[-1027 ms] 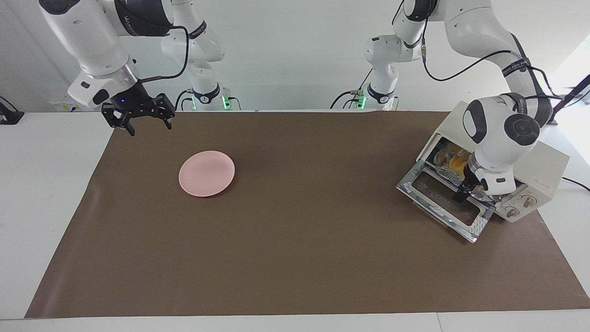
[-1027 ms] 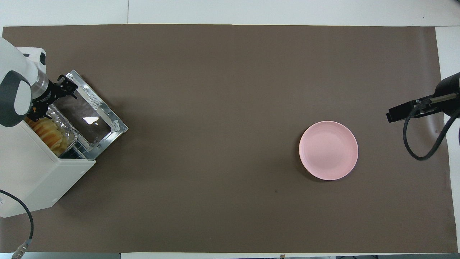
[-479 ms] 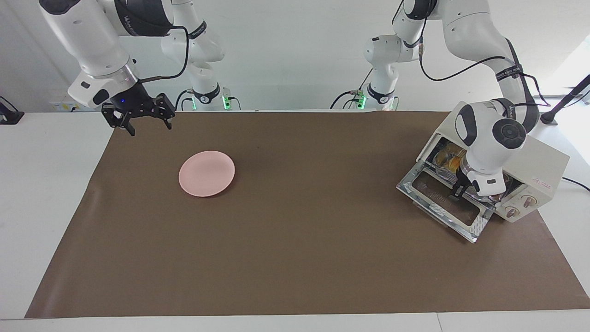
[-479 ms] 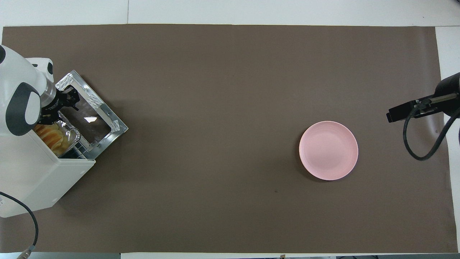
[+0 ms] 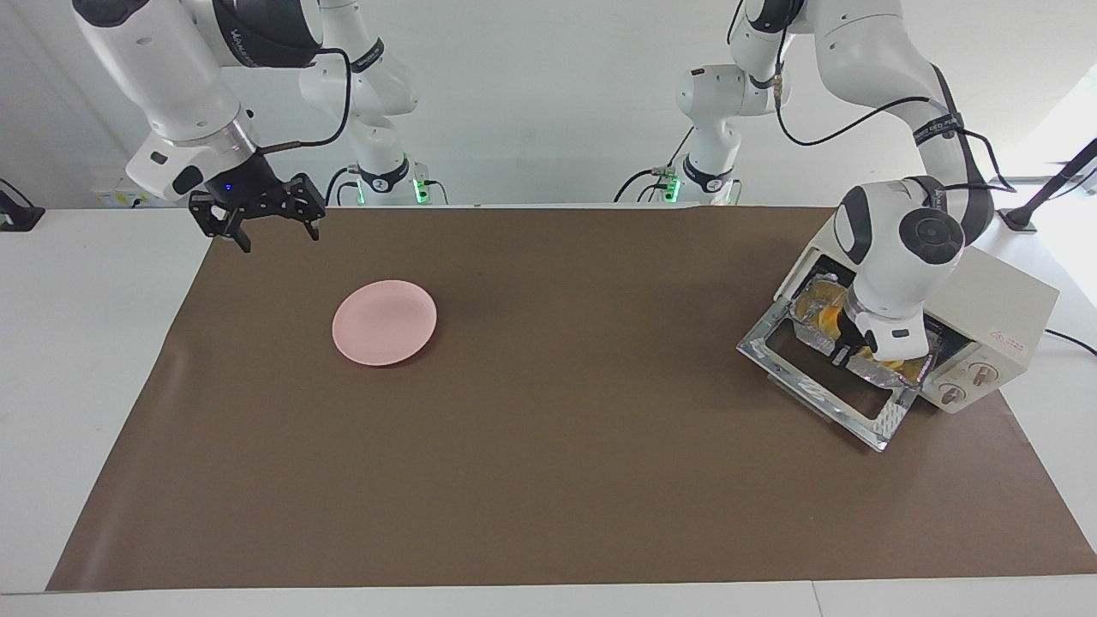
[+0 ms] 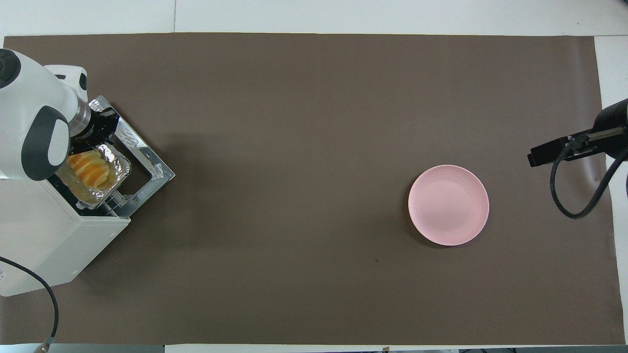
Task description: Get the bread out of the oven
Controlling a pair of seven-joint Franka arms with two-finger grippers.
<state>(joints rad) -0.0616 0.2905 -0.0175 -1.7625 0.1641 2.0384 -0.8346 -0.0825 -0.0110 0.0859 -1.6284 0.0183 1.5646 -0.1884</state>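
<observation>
The oven (image 6: 59, 250) shows a smooth cream-white painted shell, faintly glossy. Its drop-down door (image 5: 827, 390) is clear glass in a shiny, embossed metal frame. The foil tray (image 6: 115, 169) glints, crinkled silver and thin. In it the bread (image 6: 88, 166) looks golden, ridged and softly matt. The mat (image 6: 314, 196) is flat brown paper, dull. The plate (image 6: 448, 204) is smooth pink plastic, satin. The arms' shells (image 5: 900, 248) gleam white and glossy, and the right gripper (image 5: 261, 224) is matt black.

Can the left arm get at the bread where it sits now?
Probably yes. The oven door is down, and the bread lies uncovered in the foil tray, partly out of the oven mouth. The left pincer is shut on the tray's rim.
</observation>
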